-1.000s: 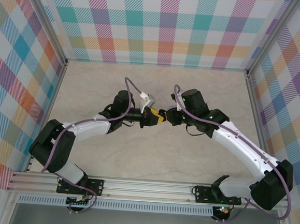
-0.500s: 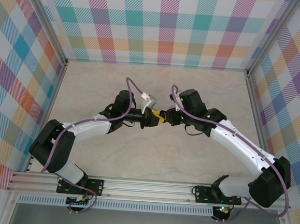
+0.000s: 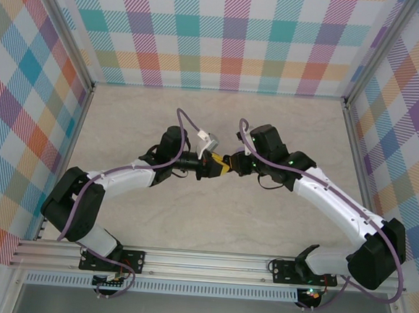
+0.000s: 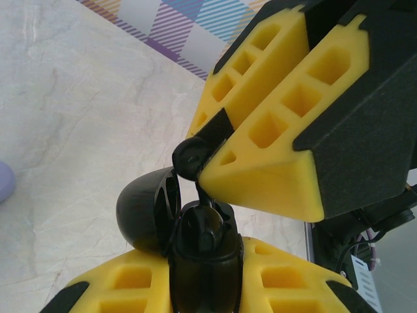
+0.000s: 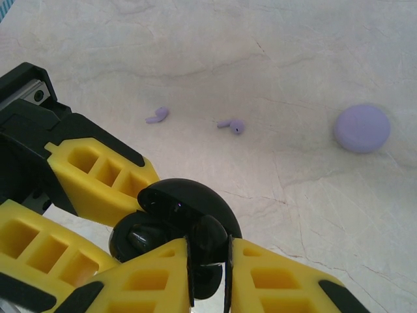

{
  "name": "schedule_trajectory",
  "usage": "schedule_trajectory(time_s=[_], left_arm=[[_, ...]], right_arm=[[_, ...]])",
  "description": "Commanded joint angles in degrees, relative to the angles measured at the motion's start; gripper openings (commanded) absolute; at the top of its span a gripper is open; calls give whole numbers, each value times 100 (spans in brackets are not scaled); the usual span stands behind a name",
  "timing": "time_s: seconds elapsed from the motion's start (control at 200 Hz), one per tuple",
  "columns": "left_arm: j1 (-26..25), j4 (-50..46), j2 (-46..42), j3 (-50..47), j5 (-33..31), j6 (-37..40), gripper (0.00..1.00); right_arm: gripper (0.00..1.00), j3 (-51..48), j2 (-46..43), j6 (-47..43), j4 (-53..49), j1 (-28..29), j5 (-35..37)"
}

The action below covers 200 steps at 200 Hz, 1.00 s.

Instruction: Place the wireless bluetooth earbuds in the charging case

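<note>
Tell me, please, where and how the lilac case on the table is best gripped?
Probably from straight above, pinching opposite sides of the lilac case: it is a round puck lying flat on the table, so only its rim offers a hold.

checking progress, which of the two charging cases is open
The black case, clamped in the left gripper with its lid swung back. The lilac case lies shut on the table.

Left wrist view: lilac object (image 4: 3, 182) cut by left edge, identity undetermined; black case (image 4: 202, 261) base partly hidden between left fingers (image 4: 287, 270). Right wrist view: black earbud (image 5: 208, 254) largely hidden between right fingers (image 5: 280, 274).
</note>
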Motion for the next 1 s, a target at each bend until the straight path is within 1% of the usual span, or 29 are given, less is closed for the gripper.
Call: schedule_trajectory(time_s=[0.0, 0.095, 0.8, 0.995], left_arm=[[-61, -16, -66, 171, 12, 116, 3], [-60, -34, -62, 178, -17, 117, 3], [-60, -3, -18, 231, 45, 21, 2], [-61, 37, 9, 223, -75, -49, 2]], right_arm=[[19, 213, -43, -3, 128, 46, 14], [19, 213, -71, 6, 108, 40, 64], [19, 240, 139, 33, 102, 46, -227], [19, 257, 148, 15, 59, 48, -352]])
